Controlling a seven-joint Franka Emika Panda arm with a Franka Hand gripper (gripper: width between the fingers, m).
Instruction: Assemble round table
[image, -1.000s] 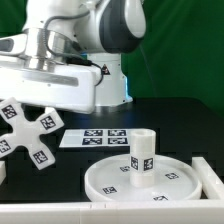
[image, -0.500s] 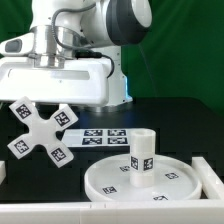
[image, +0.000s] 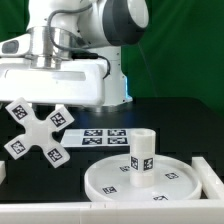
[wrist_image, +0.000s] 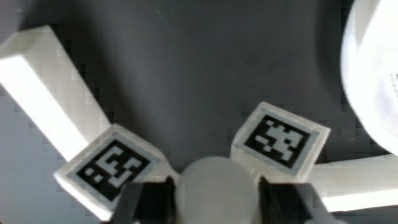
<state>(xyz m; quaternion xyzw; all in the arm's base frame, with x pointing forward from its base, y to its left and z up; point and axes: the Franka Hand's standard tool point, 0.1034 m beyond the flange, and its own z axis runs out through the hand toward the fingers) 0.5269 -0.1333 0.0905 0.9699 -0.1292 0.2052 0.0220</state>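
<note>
Three white plastic parts, taken from the exterior view's left to its right

Cross-shaped piece (image: 38, 137) first: hangs tilted above the counter (image: 180, 125), clear of it, carried by the gripper (image: 38, 112), closed narrowly on the piece from above. Wrist view: dark fingers (wrist_image: 157, 197) pressing either side of a rounded white portion, two tagged arms spreading beyond; whether that portion is an arm or the centre, cannot tell. Looks stiff, light and smooth, so probably a little slippery. Best pinched across flat opposing faces, close to the middle, to stop swinging

Marker board (image: 95, 137) next, flat on the counter, farther back, apart from the furniture parts

Short thick cylinder (image: 142, 157) after that, upright at the middle of the round disc (image: 180, 185), presumably on the hub, hidden beneath. Seems rigid, hollow-light, curved wall prone to slipping; would suit a hold across its width near the top

Round disc lowest and farthest toward the exterior view's right, flat on the counter, rim raised. Too broad to span, most likely; rim edge the likely place to pinch

No brand, no words, no numerals anywhere readable. Only black-and-white square tags (wrist_image: 285, 137): on the cross arms, on the cylinder's side, on the disc floor, on the marker board
</note>
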